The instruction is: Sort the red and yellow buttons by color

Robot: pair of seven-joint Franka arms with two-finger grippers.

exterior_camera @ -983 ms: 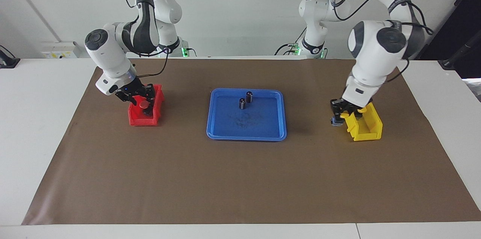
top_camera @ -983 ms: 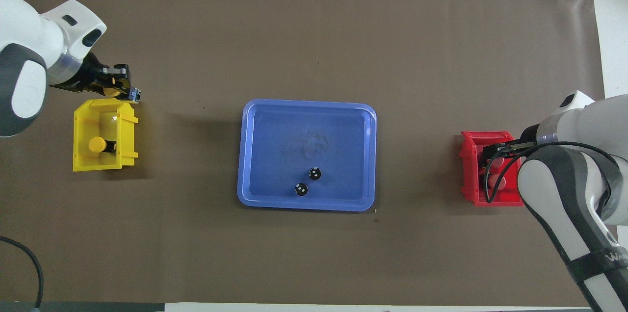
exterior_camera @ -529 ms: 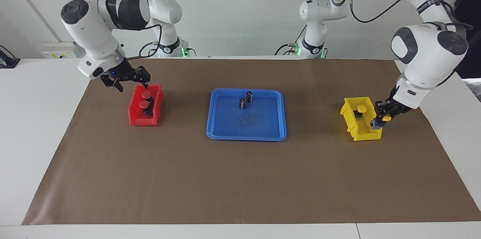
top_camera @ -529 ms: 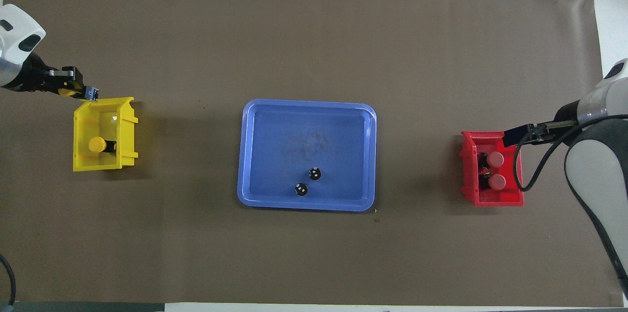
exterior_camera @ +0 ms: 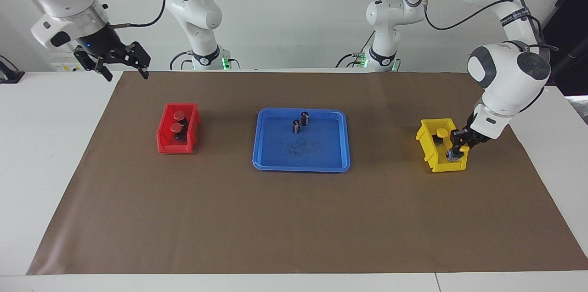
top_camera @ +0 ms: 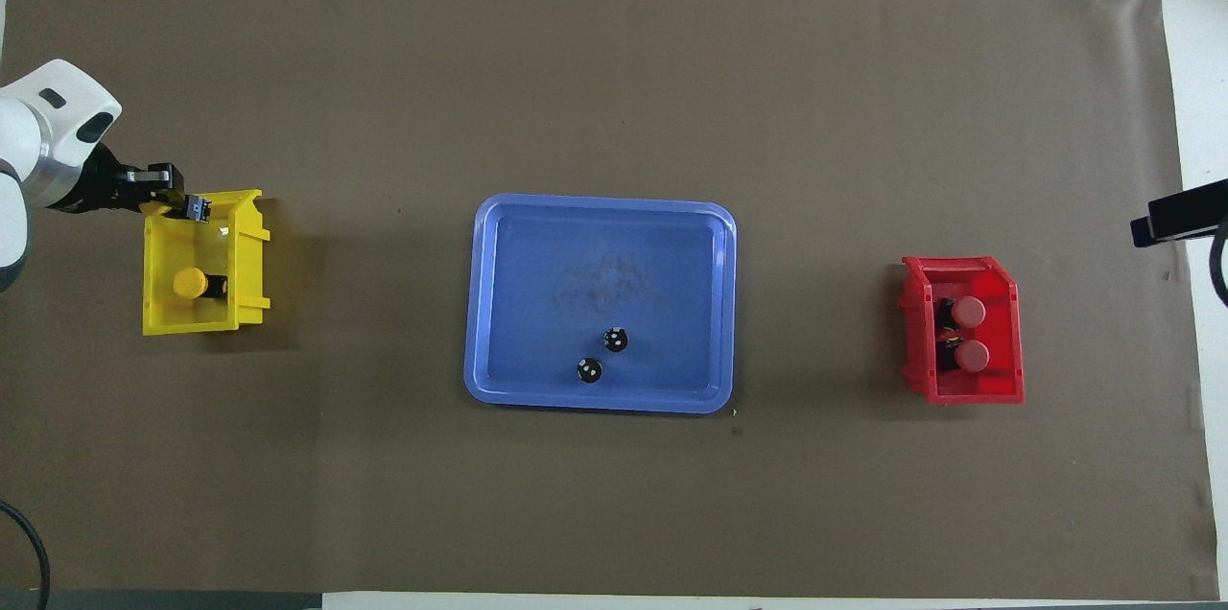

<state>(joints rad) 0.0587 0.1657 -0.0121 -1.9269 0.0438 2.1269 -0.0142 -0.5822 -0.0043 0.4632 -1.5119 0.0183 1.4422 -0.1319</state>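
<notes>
Red buttons (exterior_camera: 177, 122) both in red bin (exterior_camera: 166, 146)

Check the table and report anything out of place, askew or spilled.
Nothing stands out. Both red buttons sit in the red bin, one yellow button in the yellow bin, and the left pincer holds the second yellow button over that bin. Two dark cylinders stand upright in the blue tray.

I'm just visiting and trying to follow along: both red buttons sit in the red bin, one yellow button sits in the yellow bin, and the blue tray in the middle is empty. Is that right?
Not quite. The blue tray is not empty: two dark cylinders stand in it, as the overhead view shows. The rest holds: both red buttons sit in the red bin, and one yellow button sits in the yellow bin.
</notes>
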